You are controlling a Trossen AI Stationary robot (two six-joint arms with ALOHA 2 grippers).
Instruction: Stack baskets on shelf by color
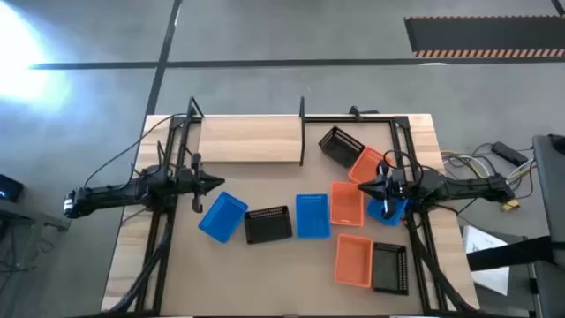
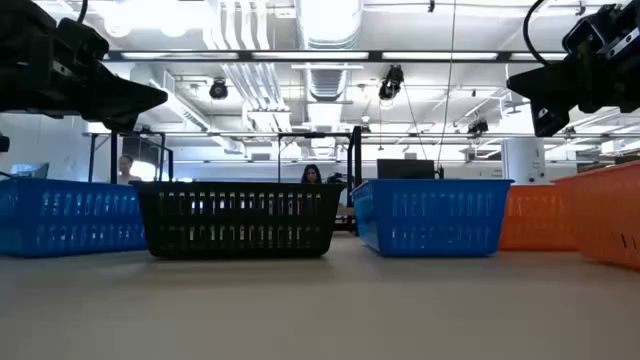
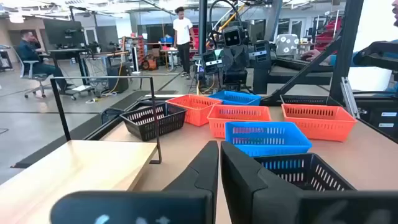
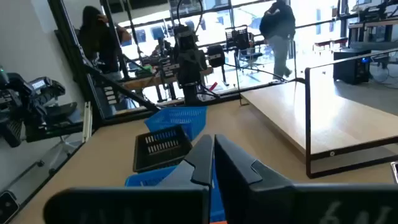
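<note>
Since the shelf (image 1: 252, 140) stands bare at the far edge of the bench (image 1: 291, 274) and every basket lies loose on the brown top, we judge the first pick is not yet begun. We want one colour per stack, so we should choose a starting colour and keep to it.

The baskets sprawl from middle to right: a blue basket (image 1: 222, 216), a black basket (image 1: 267, 224) just beside it and a second blue basket (image 1: 312, 215) in a row, then the orange baskets (image 1: 347, 203) and other black ones crowded further right.

The left gripper (image 1: 212, 183) hovers with its fingers clenched on nothing, near the tilted blue basket; we would open wide and take one long wall squarely.

The right gripper (image 1: 365, 187), fingers also clenched empty, hangs over the crowded cluster, where neighbours touch and may drag along.
</note>
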